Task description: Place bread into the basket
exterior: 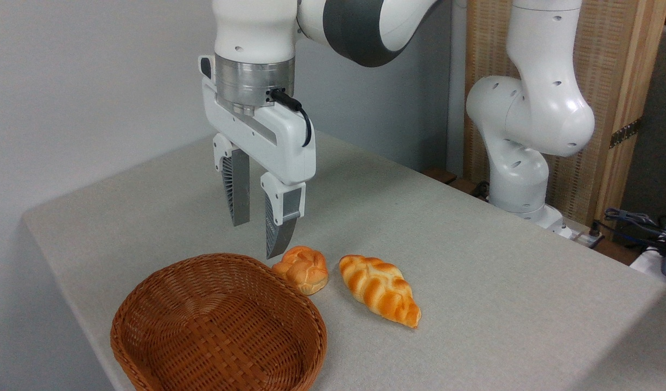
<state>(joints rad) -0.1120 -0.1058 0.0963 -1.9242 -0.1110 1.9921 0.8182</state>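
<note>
I count two baked pieces and one basket (219, 326) on the grey table (474, 271). The bread (302, 269), a small knotted bun, sits on the cloth just beside the basket's far right rim, outside it. The longer braided loaf (380, 289) lies near it on the right, apart from it. My gripper (259, 233) hangs pointing down above the bun's left side, fingers spread apart and holding nothing. Nothing lies between them.

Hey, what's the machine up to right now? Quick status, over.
Tool open, empty, hanging above the table. Bread on the table beside the basket rim, not picked up. Basket empty. Braided loaf to the bread's right, apart from it.
</note>
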